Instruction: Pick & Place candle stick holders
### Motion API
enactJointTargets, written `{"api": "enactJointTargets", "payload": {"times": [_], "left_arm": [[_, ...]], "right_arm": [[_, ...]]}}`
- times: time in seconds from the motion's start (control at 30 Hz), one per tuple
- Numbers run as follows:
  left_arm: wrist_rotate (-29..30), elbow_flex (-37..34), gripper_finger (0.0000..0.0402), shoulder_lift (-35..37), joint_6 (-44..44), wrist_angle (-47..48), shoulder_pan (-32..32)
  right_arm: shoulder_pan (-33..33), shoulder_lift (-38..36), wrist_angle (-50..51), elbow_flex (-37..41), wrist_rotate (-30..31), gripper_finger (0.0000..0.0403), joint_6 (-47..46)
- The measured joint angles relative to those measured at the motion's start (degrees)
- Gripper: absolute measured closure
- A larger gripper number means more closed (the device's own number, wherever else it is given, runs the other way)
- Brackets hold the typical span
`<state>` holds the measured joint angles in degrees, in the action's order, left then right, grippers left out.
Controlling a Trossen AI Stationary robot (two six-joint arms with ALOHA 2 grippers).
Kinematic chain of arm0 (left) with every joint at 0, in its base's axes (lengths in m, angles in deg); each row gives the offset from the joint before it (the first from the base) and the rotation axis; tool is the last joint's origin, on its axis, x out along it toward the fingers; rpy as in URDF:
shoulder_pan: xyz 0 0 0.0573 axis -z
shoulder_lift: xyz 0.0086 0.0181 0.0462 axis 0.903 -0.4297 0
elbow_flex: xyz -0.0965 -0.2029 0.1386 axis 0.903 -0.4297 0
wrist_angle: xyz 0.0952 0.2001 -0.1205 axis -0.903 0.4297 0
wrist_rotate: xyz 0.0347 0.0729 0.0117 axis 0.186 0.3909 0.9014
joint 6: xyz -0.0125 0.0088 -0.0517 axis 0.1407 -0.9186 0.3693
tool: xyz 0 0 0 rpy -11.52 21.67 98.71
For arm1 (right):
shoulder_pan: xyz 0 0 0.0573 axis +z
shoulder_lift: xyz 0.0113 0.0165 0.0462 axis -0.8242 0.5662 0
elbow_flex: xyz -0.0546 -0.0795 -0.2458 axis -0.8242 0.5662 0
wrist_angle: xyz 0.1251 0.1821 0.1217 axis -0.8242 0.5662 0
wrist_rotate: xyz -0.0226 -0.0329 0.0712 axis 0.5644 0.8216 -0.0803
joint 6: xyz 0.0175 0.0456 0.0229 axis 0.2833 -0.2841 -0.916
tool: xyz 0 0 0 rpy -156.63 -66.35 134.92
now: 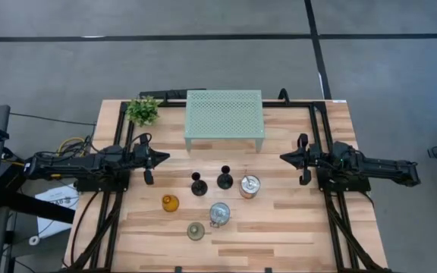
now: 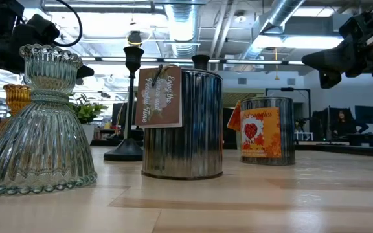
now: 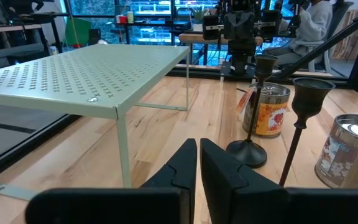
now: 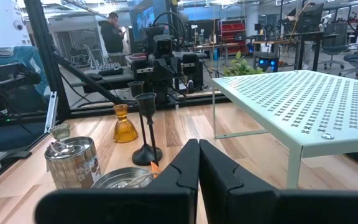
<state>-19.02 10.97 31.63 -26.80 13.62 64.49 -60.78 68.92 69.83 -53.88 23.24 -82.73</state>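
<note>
Left gripper (image 1: 158, 157) hovers at table's left side, fingers pressed together, holding nothing, pointed toward the centre cluster. Going left to right across the wooden slat table (image 1: 294, 227): small amber glass holder w/ flared base (image 1: 170, 202), front-left of the group; prob light but brittle and slick, best pinched at the narrow neck, not the skirt. Pale green ribbed glass holder w/ scalloped cup (image 1: 196, 230) sits nearest the front edge; glass again, fragile, ribs give some bite, take at the waist under the cup. Slim black stemmed holder on round base (image 1: 197, 184) and its twin (image 1: 224, 180) stand side by side just behind; look like metal, stiff, top-heavy and tippy, so grip the stem low-ish and lift straight up. Silvery tin jar w/ brown paper tag (image 1: 219, 214) stands between the green one and the stems, in front; rigid, smooth wall, wide for the jaws, may slip, so grab across rim/lid area. Second silvery jar w/ orange label (image 1: 249, 186) is right of the black pair; same handling. All six upright, apart from each other, none on the pale green perforated metal shelf (image 1: 224, 114) behind them, prob the drop spot. Small green potted plant (image 1: 143, 111) at rear left, not a target. Right gripper (image 1: 286, 158) hovers at table's right side, fingers also closed together, empty, facing the cluster.
</note>
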Motion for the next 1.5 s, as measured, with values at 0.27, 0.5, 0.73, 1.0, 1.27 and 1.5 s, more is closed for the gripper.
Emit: {"api": "enactJointTargets", "payload": {"times": [0.27,0.5,0.73,1.0,1.27,1.5], "left_arm": [[0.0,0.0,0.0380,0.0,0.9,0.0,0.0],[1.8,0.0,0.0380,0.0,4.8,-0.3,0.0],[2.1,0.0,0.0380,0.0,14.4,-0.9,0.0],[2.1,0.0,0.0380,0.0,31.5,-1.6,0.0],[2.1,0.0,0.0380,0.0,36.4,-4.4,0.0],[2.4,0.0,0.0380,0.0,35.7,-4.9,0.0]], "right_arm": [[0.0,0.0,0.0,0.0,0.0,0.0403,0.0],[0.0,0.0,0.0,0.0,0.0,0.0403,0.0],[0.0,0.0,-0.2,0.0,0.0,0.0403,-1.4],[-0.1,0.0,-5.1,0.0,0.2,0.0403,-18.8],[-0.1,0.0,-5.2,0.0,0.2,0.0403,-18.9],[-0.1,0.0,-5.2,0.0,0.1,0.0403,-19.1]]}}
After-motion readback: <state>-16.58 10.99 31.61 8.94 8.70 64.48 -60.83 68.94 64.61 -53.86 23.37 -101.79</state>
